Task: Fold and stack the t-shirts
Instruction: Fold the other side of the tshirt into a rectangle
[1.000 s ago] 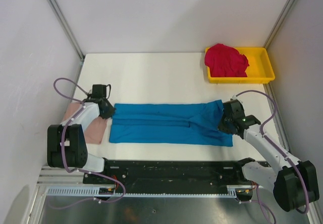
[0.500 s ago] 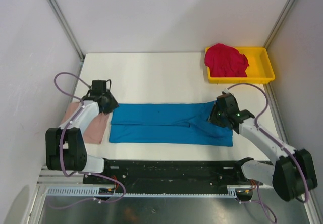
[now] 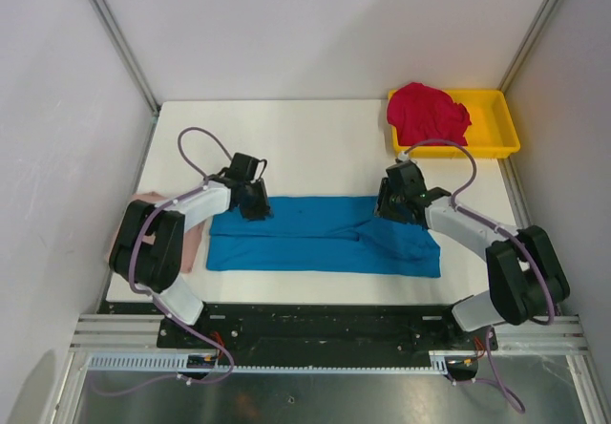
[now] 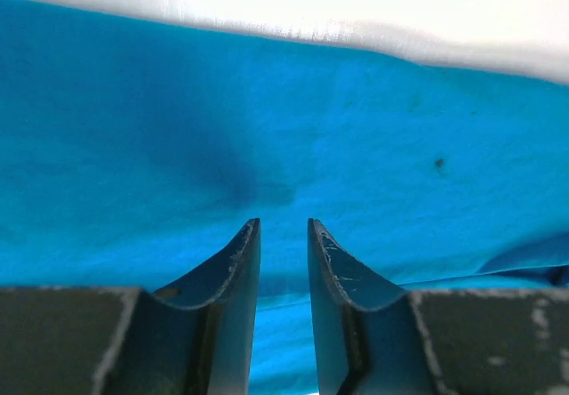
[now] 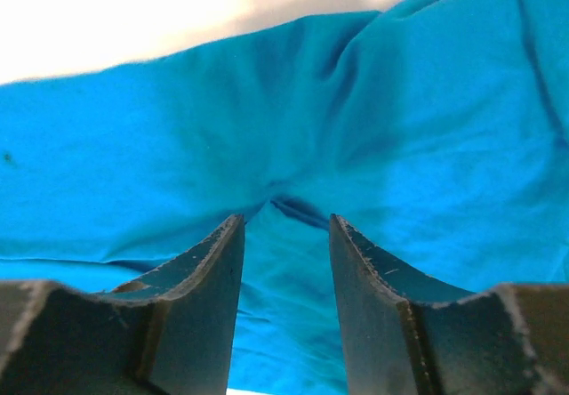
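Blue shirt (image 3: 315, 238) — matt cloth; tray (image 3: 492, 118) probably plastic.

The white tabletop (image 3: 315, 147) carries a blue shirt (image 3: 305, 238) near the front, a pink shirt (image 3: 192, 249) at left, and a yellow tray (image 3: 492, 123) far right.

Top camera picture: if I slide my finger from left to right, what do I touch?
Pink shirt → left claw → middle of the blue shirt → right claw → red shirt → bare end of the yellow tray.

Blue shirt (image 3: 315, 238) flat; pink (image 3: 141, 201), red (image 3: 427, 114) aside
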`<state>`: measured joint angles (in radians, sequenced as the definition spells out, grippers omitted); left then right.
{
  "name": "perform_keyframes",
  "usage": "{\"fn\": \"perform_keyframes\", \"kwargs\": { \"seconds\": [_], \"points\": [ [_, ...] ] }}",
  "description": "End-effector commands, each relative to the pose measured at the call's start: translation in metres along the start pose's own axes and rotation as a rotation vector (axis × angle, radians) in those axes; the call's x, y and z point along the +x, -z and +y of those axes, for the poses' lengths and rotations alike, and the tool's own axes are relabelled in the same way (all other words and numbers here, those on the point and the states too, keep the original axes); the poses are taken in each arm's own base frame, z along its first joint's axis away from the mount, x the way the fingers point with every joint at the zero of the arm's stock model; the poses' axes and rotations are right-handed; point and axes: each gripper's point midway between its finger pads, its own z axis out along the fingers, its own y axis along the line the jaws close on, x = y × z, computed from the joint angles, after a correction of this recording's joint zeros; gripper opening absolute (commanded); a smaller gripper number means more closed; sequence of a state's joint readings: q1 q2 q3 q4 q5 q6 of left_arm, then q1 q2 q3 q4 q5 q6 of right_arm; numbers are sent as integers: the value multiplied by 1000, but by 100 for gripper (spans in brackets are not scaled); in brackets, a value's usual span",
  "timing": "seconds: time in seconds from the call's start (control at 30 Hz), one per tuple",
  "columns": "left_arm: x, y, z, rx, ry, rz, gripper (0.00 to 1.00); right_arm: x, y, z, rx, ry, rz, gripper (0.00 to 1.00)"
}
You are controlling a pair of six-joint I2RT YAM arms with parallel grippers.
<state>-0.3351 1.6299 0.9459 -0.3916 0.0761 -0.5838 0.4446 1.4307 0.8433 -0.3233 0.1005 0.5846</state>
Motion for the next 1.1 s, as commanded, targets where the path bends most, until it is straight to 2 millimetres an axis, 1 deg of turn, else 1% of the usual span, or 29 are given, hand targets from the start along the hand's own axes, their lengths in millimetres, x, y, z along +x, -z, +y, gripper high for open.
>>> {"fn": "perform_keyframes", "kwargs": {
  "seconds": [0.0, 0.13, 0.23, 0.27, 0.47, 0.53, 0.6, 0.8, 0.93, 1.07],
  "points": [
    [-16, 1, -21, 73, -20, -31, 32, -16, -13, 17, -47, 49, -43, 49],
    [-15, 2, -22, 77, -26, -29, 32, -8, -25, 15, -35, 61, -12, 49],
    [-15, 2, -22, 78, -26, -28, 32, -4, -26, 16, -27, 69, -5, 44],
    [-15, 1, -22, 77, -25, -28, 31, -3, -25, 17, -26, 71, -5, 41],
    [-16, 2, -22, 78, -25, -32, 30, 9, -16, 16, -4, 87, 23, 12],
    [-16, 3, -21, 76, -25, -33, 30, 13, -11, 17, 2, 96, 31, 6],
    [-15, 2, -21, 74, -24, -31, 30, 19, -6, 20, -1, 98, 43, 2],
    [-14, 3, -20, 76, -25, -32, 29, 41, 10, 32, -44, 85, 92, 0],
    [-13, 4, -20, 80, -31, -30, 29, 53, 22, 36, -61, 73, 104, 0],
    [-11, 5, -22, 89, -34, -25, 29, 66, 30, 37, -81, 56, 124, 0]
  ]
}}
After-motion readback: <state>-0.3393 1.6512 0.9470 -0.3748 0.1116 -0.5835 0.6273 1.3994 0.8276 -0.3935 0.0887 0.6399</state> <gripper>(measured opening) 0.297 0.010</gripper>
